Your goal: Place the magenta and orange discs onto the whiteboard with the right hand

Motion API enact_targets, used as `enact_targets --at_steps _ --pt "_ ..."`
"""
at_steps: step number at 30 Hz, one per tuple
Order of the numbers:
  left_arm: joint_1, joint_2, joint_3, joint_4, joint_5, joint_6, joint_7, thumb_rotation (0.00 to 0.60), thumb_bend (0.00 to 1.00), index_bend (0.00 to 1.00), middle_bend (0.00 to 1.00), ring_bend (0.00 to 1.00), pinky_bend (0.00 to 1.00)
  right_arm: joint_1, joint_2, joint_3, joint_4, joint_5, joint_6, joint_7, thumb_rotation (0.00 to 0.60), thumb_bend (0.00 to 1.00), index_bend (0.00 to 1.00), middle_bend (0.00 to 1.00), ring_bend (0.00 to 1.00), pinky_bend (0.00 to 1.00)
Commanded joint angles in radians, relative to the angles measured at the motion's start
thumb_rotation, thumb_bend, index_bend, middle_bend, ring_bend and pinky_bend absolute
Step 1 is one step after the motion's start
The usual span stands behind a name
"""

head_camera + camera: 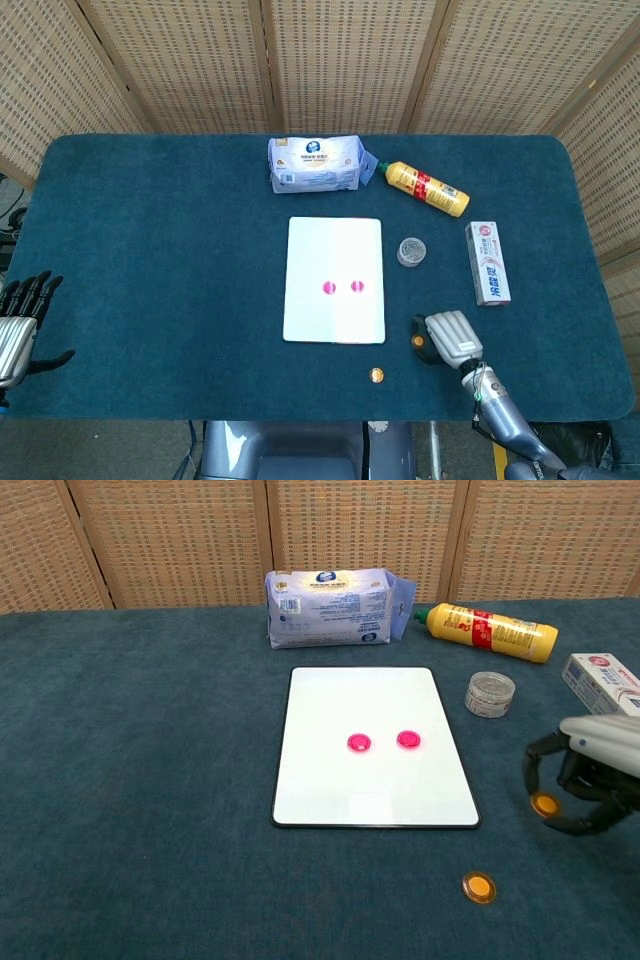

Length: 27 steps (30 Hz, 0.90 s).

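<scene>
two magenta discs already sit on the whiteboard; the right robot hand pinches one orange disc thinly, so it may slip before reaching the board.

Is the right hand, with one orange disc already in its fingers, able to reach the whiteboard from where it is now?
Probably yes. The right hand holds an orange disc just right of the whiteboard, with only bare cloth between them.
</scene>
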Motion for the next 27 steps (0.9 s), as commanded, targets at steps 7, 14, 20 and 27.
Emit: enact_targets --at_steps 7,14,20,27 --pt "-0.002 0.002 -0.002 0.003 -0.005 -0.005 -0.007 0.6 0.0 0.0 0.0 0.0 0.0 0.198 -0.074 0.181 -0.132 0.257 -0.066 -0.317 0.6 0.36 0.53 0.91 0.93 1.0" --pt "-0.005 0.01 -0.009 0.007 -0.02 -0.015 -0.03 0.6 0.0 0.0 0.0 0.0 0.0 0.284 -0.183 0.203 -0.092 0.396 -0.033 -0.455 0.6 0.36 0.53 0.91 0.93 1.0" --pt "-0.007 0.016 -0.01 0.008 -0.021 -0.019 -0.048 0.6 0.0 0.0 0.0 0.0 0.0 0.322 -0.224 0.184 -0.055 0.476 -0.015 -0.526 0.6 0.35 0.48 0.91 0.93 1.0" --pt "-0.006 0.017 -0.008 0.007 -0.017 -0.016 -0.049 0.6 0.0 0.0 0.0 0.0 0.0 0.332 -0.208 0.162 -0.074 0.516 0.008 -0.551 0.6 0.34 0.4 0.91 0.93 1.0"
